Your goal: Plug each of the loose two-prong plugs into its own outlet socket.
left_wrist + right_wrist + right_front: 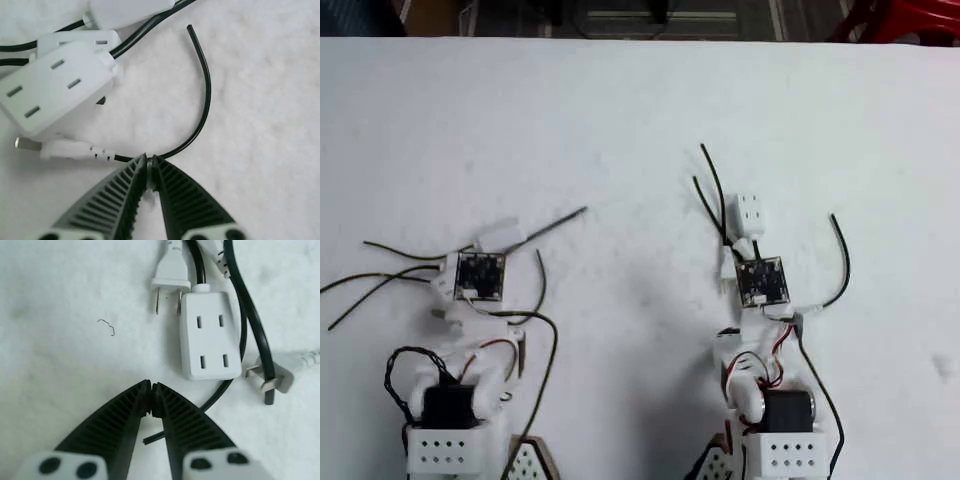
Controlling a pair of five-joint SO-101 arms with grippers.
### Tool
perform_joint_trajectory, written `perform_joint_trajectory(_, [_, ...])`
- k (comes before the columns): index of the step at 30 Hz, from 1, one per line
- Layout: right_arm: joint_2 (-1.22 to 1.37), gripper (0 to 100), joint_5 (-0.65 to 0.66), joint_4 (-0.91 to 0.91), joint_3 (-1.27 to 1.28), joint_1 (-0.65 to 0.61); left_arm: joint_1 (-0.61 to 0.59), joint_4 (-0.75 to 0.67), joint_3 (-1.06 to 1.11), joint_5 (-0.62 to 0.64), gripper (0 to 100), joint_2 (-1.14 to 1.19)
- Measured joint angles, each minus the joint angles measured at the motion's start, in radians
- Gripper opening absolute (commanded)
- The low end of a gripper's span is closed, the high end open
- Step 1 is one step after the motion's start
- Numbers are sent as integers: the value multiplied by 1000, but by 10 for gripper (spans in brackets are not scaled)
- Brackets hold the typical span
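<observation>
While both pairs of jaws are pressed together with nothing pinched between them, cords crowd close to each. The left gripper [150, 166] has its closed tips right against a black cord [202, 100] that curves away to a cut end. Just past the tips lies the left plug [70, 149], white and flat on the table, one metal prong showing. It is beside the left outlet block [50, 90], whose slots face up.

A cut cord stub [150, 439] pokes out under the right gripper [151, 390]. Beyond it sits the right outlet block [210, 337], right of centre in the high view, slots up. The straight plug [170, 275] lies beside the block's far end. A thick cord [250, 330] crosses the angled plug [280, 375]. A bent wire scrap [107, 326] lies apart on the white table [620, 120].
</observation>
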Motion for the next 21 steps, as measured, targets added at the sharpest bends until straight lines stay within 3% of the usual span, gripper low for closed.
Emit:
perform_joint_trajectory(18, [0, 19, 0, 0, 0, -2, 0, 0, 0, 0, 38, 0])
perform_joint_trajectory(21, [0, 19, 0, 0, 0, -46, 0, 0, 0, 0, 38, 0])
